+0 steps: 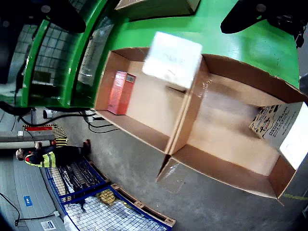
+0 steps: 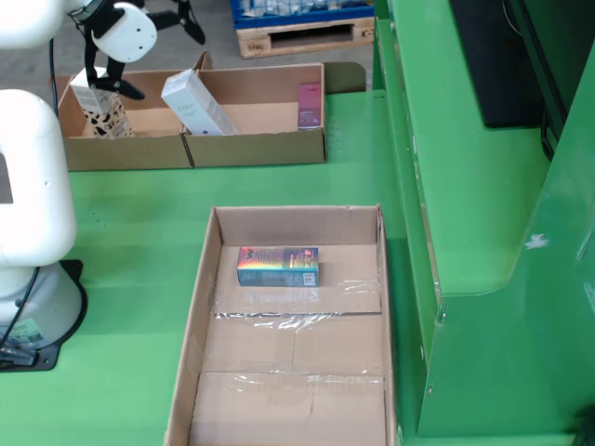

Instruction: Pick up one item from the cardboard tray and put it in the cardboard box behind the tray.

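— Where is the white carton (image 2: 196, 102)?
— In the back box (image 2: 251, 149), against its middle divider, tilted; in the fixed view its long axis runs from upper left to lower right.
— Is the claw (image 2: 139, 37) pinching it?
— No; the claw sits up and to the left, apart from it.
— And the front tray (image 2: 200, 307)?
— One colourful box (image 2: 278, 266) lies crosswise in it.

You get even, bright light in both views, with no hard shadows. In the fixed view the tape (image 2: 296, 319) on the tray floor gives a small glare, and the picture is sharp. In the moving view the white box (image 1: 172, 58) in the upper centre is blurred, and the edges bend strongly, with dark corners at top.
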